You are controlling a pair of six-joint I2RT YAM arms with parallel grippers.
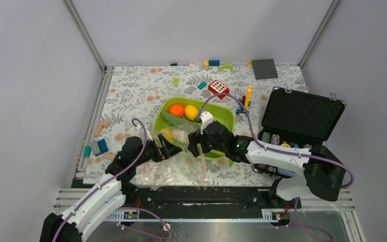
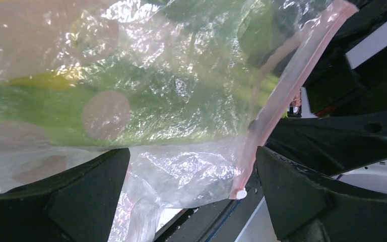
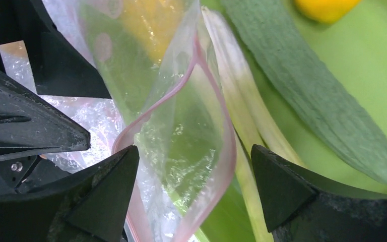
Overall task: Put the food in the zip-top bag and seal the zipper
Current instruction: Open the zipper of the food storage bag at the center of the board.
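Observation:
The clear zip-top bag (image 1: 174,164) lies crumpled in front of the lime-green tray (image 1: 224,117). A yellow fruit (image 1: 167,135) shows through it. The orange-red fruit (image 1: 176,110), a second yellow fruit (image 1: 191,112) and the cucumber (image 1: 171,119) lie in the tray. My left gripper (image 1: 166,150) is open with bag film (image 2: 181,101) and the pink zipper (image 2: 287,80) between its jaws (image 2: 191,201). My right gripper (image 1: 197,145) is open around the bag's gaping mouth, the zipper (image 3: 216,166) looping between its jaws (image 3: 194,201). The leek (image 3: 242,101), cucumber (image 3: 307,85) and yellow fruit (image 3: 327,6) lie behind it.
An open black case (image 1: 302,118) stands at the right beside my right arm. Coloured bricks (image 1: 100,146) lie at the left edge and along the back wall, with a grey baseplate (image 1: 264,69) and a red-and-white piece (image 1: 218,88).

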